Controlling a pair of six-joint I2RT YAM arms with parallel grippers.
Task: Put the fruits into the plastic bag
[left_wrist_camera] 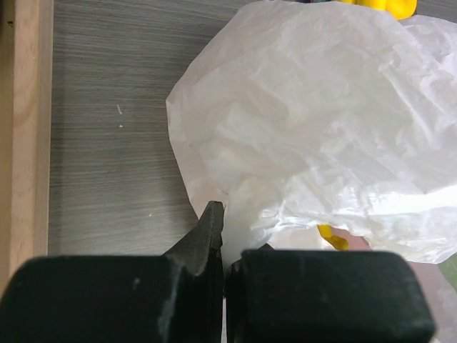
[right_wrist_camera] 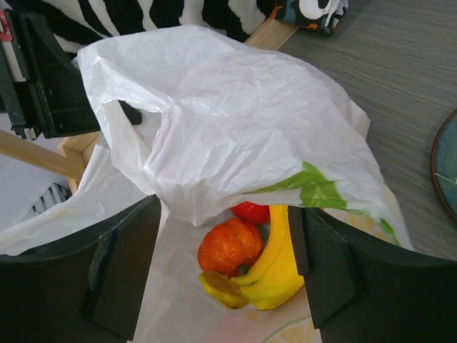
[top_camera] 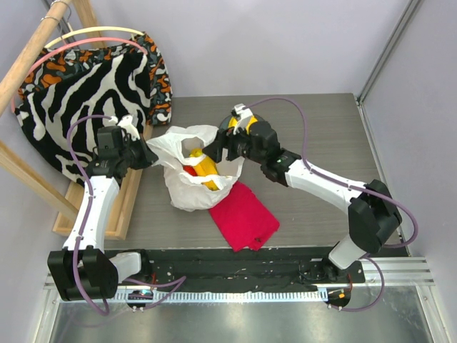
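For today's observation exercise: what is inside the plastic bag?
Inside the plastic bag lie a yellow banana bunch, an orange fruit and part of a red one. The bag's upper sheet covers the rest, so any further fruit is hidden.

White bag (right_wrist_camera: 235,121) with green leaf print, yellow bananas (right_wrist_camera: 275,275), orange fruit (right_wrist_camera: 228,246), red cloth (top_camera: 243,214), zebra-striped fabric (top_camera: 93,100), grey wood-grain table (top_camera: 321,128).

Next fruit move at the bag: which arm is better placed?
Right. The right gripper is open at the mouth of the bag, above the bananas and orange fruit. The left gripper is shut on the bag edge, probably holding it open.
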